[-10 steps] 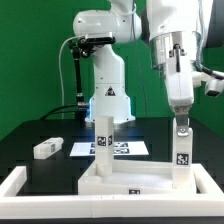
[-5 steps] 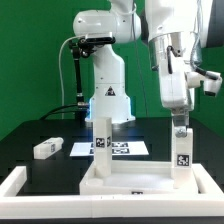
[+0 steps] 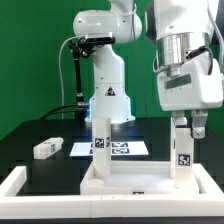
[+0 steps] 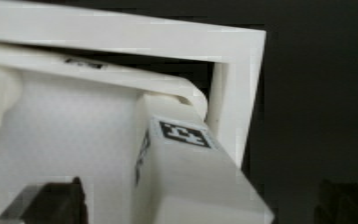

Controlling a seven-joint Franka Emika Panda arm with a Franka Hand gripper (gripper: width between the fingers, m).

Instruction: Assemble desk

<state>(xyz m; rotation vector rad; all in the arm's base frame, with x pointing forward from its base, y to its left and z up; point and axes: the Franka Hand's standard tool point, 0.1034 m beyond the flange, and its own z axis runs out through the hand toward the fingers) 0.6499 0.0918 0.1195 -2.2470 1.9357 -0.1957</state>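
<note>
Black bench (image 3: 60,165) before a green wall holds the white plastic raised-rim desk slab (image 3: 110,176) at its front, a small white block first leg (image 3: 101,140) and second leg (image 3: 181,152) upright on it, the wide-spread, empty claw (image 3: 186,128) astride the second leg's top, a third leg (image 3: 46,148) lying loose well aside, so roughly half the fitting seems left.
</note>
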